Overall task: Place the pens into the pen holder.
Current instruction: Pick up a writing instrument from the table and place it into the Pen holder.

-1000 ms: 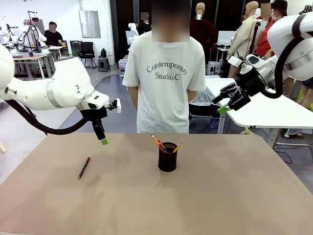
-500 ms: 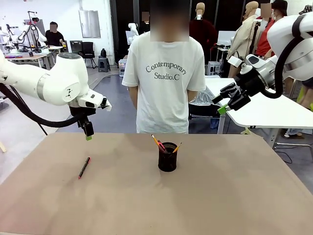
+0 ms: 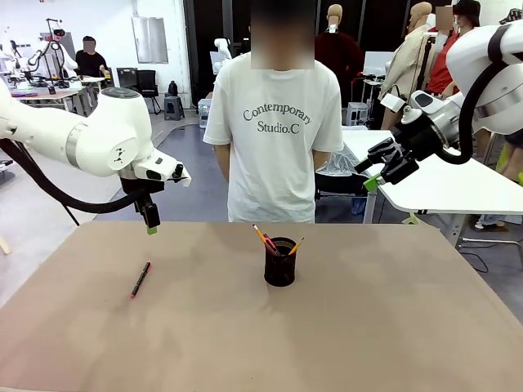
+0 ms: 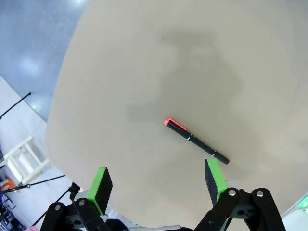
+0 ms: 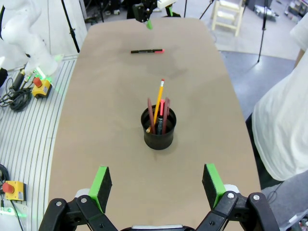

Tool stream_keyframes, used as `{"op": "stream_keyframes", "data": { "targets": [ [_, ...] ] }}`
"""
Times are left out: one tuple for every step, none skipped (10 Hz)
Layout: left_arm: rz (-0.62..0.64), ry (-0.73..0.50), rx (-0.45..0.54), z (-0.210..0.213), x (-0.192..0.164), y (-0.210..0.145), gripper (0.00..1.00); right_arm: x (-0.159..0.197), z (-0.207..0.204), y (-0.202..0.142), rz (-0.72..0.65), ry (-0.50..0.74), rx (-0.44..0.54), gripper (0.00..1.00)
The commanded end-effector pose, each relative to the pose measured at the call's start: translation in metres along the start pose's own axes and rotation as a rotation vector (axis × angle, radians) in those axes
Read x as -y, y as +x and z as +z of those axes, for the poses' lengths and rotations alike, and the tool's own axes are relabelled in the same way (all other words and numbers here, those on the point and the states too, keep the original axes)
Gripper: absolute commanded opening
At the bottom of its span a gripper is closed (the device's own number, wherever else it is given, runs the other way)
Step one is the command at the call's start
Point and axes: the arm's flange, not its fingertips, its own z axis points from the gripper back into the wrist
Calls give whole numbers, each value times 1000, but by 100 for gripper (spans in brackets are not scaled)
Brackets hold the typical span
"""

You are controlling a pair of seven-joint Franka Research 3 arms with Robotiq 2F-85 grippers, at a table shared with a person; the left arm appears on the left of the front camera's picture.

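Observation:
A red-and-black pen (image 3: 140, 279) lies flat on the brown table, left of centre. My left gripper (image 3: 151, 229) hangs above and slightly behind it, open and empty. From the left wrist, the pen (image 4: 196, 141) lies just beyond the spread green pads (image 4: 102, 182). The black mesh pen holder (image 3: 280, 261) stands upright mid-table with the yellow pencil (image 3: 296, 245) and a few other sticks in it. My right gripper (image 3: 377, 171) is raised off the table's far right, open; below it are the holder (image 5: 159, 127), the pencil (image 5: 159, 98) and the loose pen (image 5: 147, 50).
A person in a white T-shirt (image 3: 274, 122) stands at the far edge, behind the holder, hands not over the table. The bare brown table (image 3: 368, 327) spreads around the holder and pen. A white table (image 3: 458, 184) stands off to the right.
My left gripper has swung left and slightly back, ending above the loose pen. The right arm, holder and pen have not moved.

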Motion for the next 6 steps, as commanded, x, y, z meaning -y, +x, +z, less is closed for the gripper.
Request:
{"op": "stream_keyframes", "data": {
  "targets": [
    [2, 0, 0, 0, 0, 0, 100, 0, 0, 2, 3, 0, -1, 100],
    [55, -4, -41, -5, 2, 5, 100, 0, 0, 2, 3, 0, -1, 100],
    [110, -17, -57, -8, 3, 6, 100, 0, 0, 2, 3, 0, -1, 100],
    [186, -12, -102, -14, -1, 4, 100, 0, 0, 2, 3, 0, -1, 100],
    [274, -37, -161, -20, -2, 3, 100, 0, 0, 2, 3, 0, -1, 100],
    [357, -16, -216, -24, -1, 4, 100, 0, 0, 2, 3, 0, -1, 100]
  ]
}}
